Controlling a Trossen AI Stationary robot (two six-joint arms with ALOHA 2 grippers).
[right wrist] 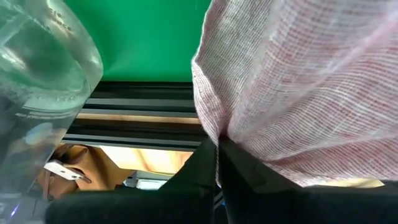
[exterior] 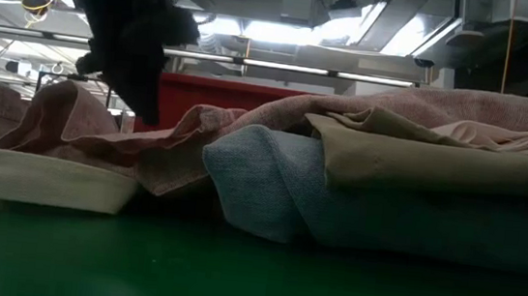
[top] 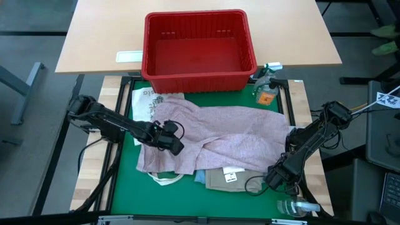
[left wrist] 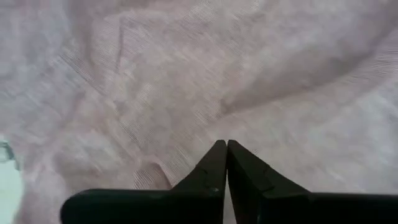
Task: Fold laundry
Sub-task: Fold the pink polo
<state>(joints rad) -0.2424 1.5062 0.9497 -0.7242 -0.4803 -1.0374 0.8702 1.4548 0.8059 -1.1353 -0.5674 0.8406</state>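
The bench (top: 125,181) is covered by a green mat, and a red basket (top: 199,50) is set at its twelve o'clock edge. Most of the mat is taken up by the pink shirt (top: 231,134), which is spread crumpled from nine o'clock to three o'clock. Beneath it, toward six o'clock, the tan cloth (top: 228,178) and a sliver of the blue jeans (top: 199,178) are seen stacked; in the low view the tan piece lies on the blue one.

The left claw (top: 174,145) is shut but empty above the shirt near eight o'clock. The right claw (top: 275,178) is clenched on the shirt's hem near four o'clock. A clear bottle (right wrist: 37,93) stands just beside it.

The right claw's pinch looks thin, so the fabric could be lost if it is pulled taut. The bottle could be toppled by the right arm, and the garments underneath could be dragged along.
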